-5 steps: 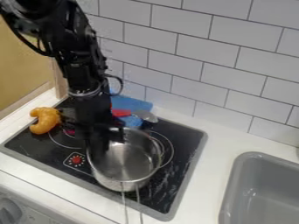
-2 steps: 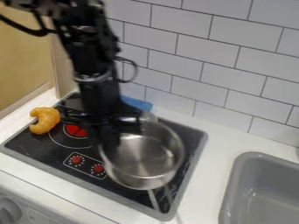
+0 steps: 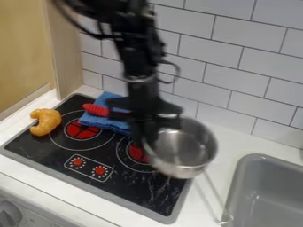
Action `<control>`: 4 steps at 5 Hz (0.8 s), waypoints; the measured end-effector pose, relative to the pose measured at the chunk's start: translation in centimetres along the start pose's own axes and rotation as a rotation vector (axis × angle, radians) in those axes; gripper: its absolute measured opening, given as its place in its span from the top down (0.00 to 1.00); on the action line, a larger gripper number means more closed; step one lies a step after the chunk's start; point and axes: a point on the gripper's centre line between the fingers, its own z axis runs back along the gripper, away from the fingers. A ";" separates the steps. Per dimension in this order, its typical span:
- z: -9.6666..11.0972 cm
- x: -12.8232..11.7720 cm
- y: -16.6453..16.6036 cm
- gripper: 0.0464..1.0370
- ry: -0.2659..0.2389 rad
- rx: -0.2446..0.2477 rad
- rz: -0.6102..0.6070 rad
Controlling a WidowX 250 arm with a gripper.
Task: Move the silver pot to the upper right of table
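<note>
Silver, probably feeling stiff, slippery and far-side heavy; clamping the claw [image 3: 149, 136] high on the pot [image 3: 184, 148] at ten o'clock, probably needing a deep bite there; hanging it over the stove [image 3: 127, 186] at three o'clock.
</note>
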 end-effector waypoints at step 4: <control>-3.0 7.3 -1.6 0.98 0.015 0.066 -0.020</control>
